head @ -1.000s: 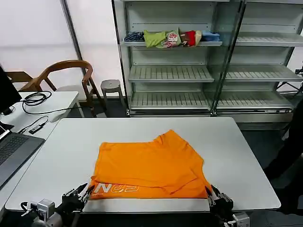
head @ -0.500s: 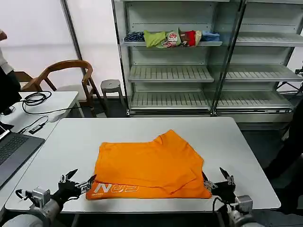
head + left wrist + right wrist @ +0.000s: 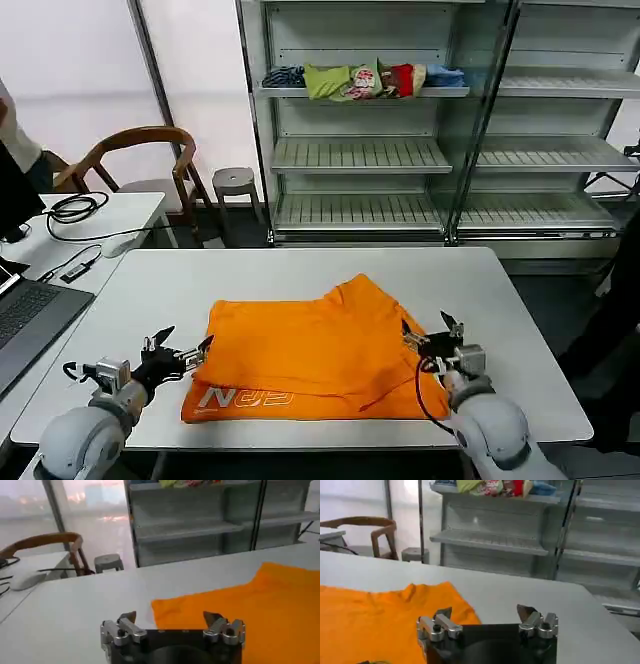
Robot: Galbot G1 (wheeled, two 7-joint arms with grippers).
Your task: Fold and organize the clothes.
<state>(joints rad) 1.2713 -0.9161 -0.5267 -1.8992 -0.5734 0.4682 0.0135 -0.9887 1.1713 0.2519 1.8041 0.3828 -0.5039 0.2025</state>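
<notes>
- Lying folded on the white table [image 3: 300, 280], the orange T-shirt [image 3: 315, 355] shows pale lettering along its near edge.
- Left claw [image 3: 182, 356] hovers at the shirt's left edge, fingers spread, holding nothing.
- Right claw [image 3: 432, 338] sits over the shirt's right edge, fingers spread; whether it touches the cloth is unclear.
- Both arms are cut off at the head view's lower edge.

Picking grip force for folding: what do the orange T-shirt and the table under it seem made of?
Orange T-shirt: soft matte knit, likely cotton; it lies limp with shallow creases and pale printed lettering.
Table: smooth, hard pale-grey top, probably laminate or coated board; faint sheen, no grain visible.
</notes>
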